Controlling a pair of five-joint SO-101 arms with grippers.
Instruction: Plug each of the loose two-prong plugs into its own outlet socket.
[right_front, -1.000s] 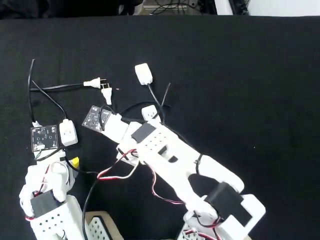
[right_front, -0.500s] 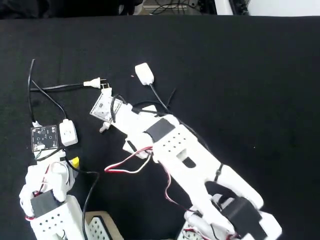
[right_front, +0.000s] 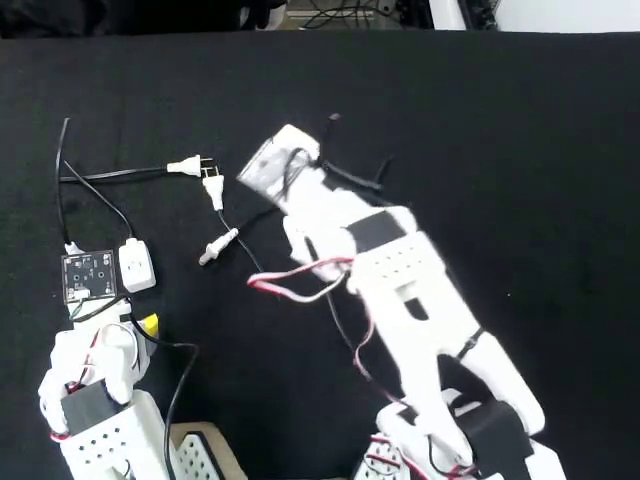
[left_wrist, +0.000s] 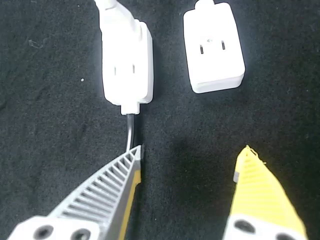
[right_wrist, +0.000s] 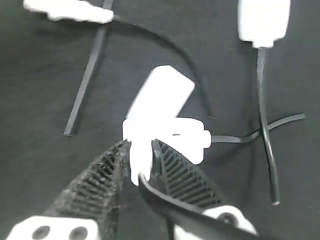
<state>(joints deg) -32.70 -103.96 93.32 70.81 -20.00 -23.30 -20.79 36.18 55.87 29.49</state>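
Note:
My right gripper (right_wrist: 140, 150) is shut on the near end of a white plug (right_wrist: 159, 107), which is joined at an angle to a second white piece with a black cord. Beyond it lies a white outlet socket (right_wrist: 263, 20) on its own cord. In the high view the right arm (right_front: 380, 250) stretches to that socket (right_front: 291, 133). Three loose two-prong plugs (right_front: 185, 166), (right_front: 213, 187), (right_front: 216, 245) lie left of it. My left gripper (left_wrist: 192, 150) is open just short of two white sockets (left_wrist: 127, 70), (left_wrist: 214, 47), the left one with a white plug in its far end and its near slots free.
Black cords (right_front: 100, 195) loop across the left half of the black cloth. A dark square board (right_front: 88, 275) sits beside a white socket (right_front: 135, 265) by the left arm (right_front: 90, 400). A short black cord end (right_wrist: 85, 85) lies near the right gripper.
The right arm has swung away from the table's left side and towards the far socket, carrying the white plug. The plug it covered now lies in the open. The left arm has kept still.

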